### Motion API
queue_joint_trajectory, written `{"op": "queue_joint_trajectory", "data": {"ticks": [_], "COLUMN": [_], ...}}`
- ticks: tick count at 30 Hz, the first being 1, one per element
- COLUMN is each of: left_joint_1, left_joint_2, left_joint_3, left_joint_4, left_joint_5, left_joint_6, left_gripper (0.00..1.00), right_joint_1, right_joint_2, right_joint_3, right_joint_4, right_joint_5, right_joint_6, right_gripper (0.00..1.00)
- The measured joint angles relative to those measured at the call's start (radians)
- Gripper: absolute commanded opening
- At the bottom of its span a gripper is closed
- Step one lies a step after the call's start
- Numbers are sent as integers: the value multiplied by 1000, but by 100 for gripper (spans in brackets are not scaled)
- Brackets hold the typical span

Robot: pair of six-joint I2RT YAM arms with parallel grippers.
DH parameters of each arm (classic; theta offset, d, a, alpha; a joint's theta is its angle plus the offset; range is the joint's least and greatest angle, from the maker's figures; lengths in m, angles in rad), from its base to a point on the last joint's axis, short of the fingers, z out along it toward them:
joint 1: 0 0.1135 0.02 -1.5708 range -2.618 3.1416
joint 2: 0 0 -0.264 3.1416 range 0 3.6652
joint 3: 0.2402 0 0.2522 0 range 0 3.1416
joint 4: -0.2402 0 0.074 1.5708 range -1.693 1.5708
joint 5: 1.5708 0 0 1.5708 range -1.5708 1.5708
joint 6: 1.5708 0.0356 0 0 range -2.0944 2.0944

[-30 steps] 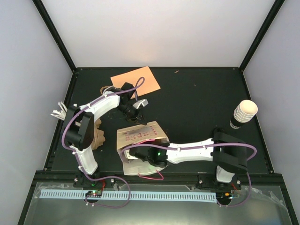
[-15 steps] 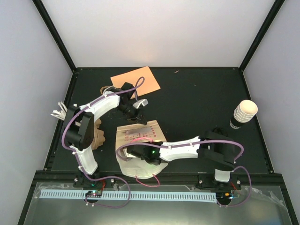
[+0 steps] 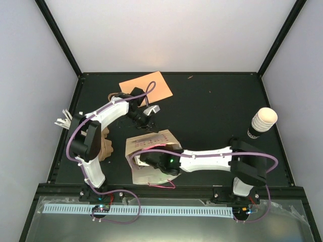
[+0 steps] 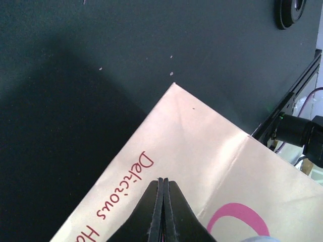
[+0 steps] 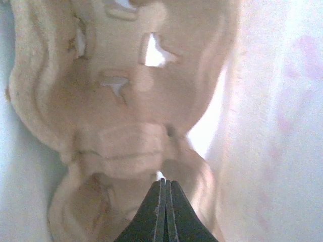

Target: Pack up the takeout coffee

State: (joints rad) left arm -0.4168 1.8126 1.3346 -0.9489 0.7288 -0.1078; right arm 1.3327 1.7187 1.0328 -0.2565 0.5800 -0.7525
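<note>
From above, the takeout coffee (image 3: 263, 121) stood upright at the table's right edge. It was well apart from both pincers, to their right, and nearer the right arm's base. The right gripper (image 3: 144, 160) reached left into the paper bag (image 3: 162, 138), and the left gripper (image 3: 149, 127) sat at the bag's far edge.

In the left wrist view, its 2 fingers were pressed together over the printed bag. Whether paper was pinched could not be told.

In the right wrist view, the fingers met on nothing visible, facing a pulp carrier (image 5: 121, 126). That arm would likely have to back out of the bag first.
</note>
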Motion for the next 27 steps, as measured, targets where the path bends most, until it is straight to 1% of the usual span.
{"op": "queue_joint_trajectory", "data": {"ticks": [4,9,11,16,17,20,22,25,26,27], "left_joint_1": [0,0,-3,-42,-56,-71,-60,15,51,89], "left_joint_2": [2,2,2,14,21,23,23,6,-6,-23], "left_joint_3": [23,37,37,45,51,72,111,186,214,243], "left_joint_4": [-2,1,3,5,7,5,3,11,14,18], "left_joint_5": [0,8,16,34,35,22,-13,-61,-79,-100], "left_joint_6": [-3,-10,-14,-19,-20,-25,-45,-71,-85,-92], "left_gripper": [8,16,17,18,20,35,44,59,68,74], "right_joint_1": [0,-6,-9,-27,-35,-68,-95,-135,-147,-159], "right_joint_2": [-89,-150,-165,-187,-188,-188,-186,-172,-164,-152], "right_joint_3": [26,183,246,333,347,382,408,459,476,494], "right_joint_4": [-101,-338,-439,-623,-650,-698,-719,-731,-731,-732], "right_joint_5": [-20,-135,-178,-236,-245,-256,-263,-272,-274,-275], "right_joint_6": [4,46,70,124,130,141,144,146,146,146], "right_gripper": [1,1,1,1,1,1,1,1,1,1]}}
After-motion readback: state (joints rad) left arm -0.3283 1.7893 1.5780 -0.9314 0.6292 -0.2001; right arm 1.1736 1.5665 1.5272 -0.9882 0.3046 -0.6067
